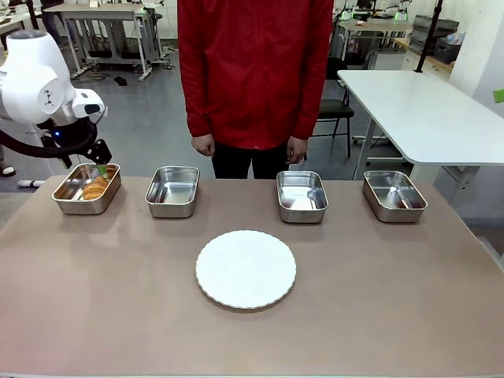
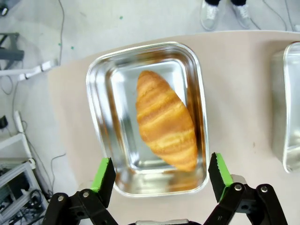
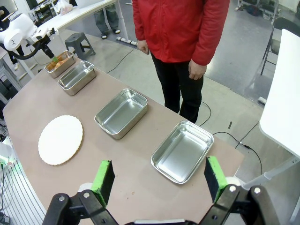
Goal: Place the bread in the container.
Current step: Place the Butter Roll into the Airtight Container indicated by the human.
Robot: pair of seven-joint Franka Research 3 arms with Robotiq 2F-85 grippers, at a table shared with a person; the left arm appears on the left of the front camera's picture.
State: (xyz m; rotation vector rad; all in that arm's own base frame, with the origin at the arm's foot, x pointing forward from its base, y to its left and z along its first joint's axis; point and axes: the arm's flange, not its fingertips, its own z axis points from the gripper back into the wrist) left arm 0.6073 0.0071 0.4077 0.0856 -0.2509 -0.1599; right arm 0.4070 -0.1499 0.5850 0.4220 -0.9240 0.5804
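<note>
The bread (image 2: 165, 121) lies flat on the floor of the container (image 2: 96, 112), set slantwise, its lower tip close to the near right corner. This container is the leftmost of four steel trays (image 1: 172, 191) lined along the far side of the tabletop (image 1: 394, 299). By how things lie, the placing looks done: the croissant rests free inside and nothing grips it.

The left hand (image 2: 161, 174) hangs above the near rim of the container, its jaws spread wide. The green pads (image 2: 103, 174) stand either side of the tray's near end and touch neither bread nor metal; it holds nothing. The next move, as I judge it, calls only for drawing away while staying clear of the rim, so that no finger catches the tray and drags it.

The right hand (image 3: 158, 176) is also wide open and empty, high over the tabletop's other end. A white plate (image 1: 246, 268) lies bare mid-table, and a person (image 1: 253, 75) in red stands at the far side, hands down.
</note>
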